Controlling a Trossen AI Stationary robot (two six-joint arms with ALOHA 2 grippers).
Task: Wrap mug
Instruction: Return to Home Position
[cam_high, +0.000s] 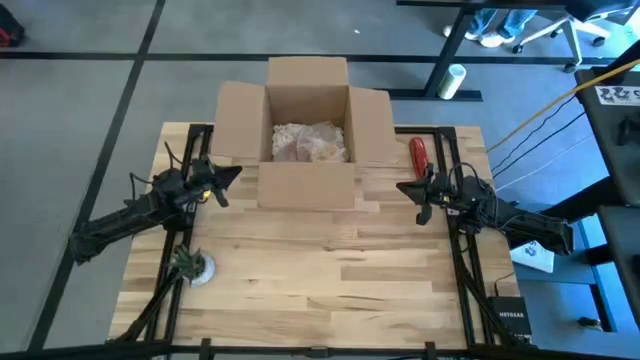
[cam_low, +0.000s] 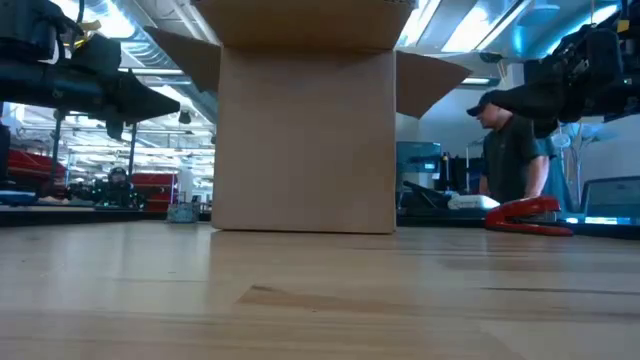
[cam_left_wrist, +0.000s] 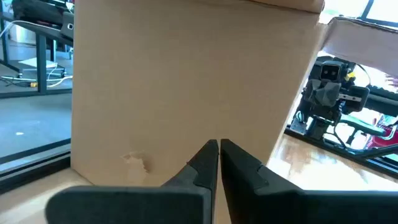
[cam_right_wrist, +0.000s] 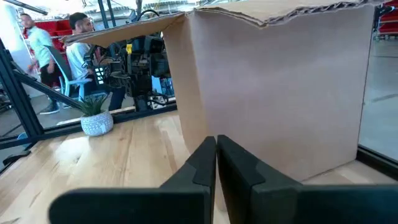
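An open cardboard box stands at the far middle of the table, its flaps spread. Inside it lies a crumpled bundle of pale wrapping paper. The mug itself does not show in any view. My left gripper hovers shut just left of the box, its fingertips pointing at the box's left wall. My right gripper hovers shut just right of the box, facing the right wall. Both are empty and stand above the table.
A red hand tool lies right of the box, beyond my right gripper. A small potted plant stands near the table's left front. Bare wood spreads in front of the box. A person stands behind the table.
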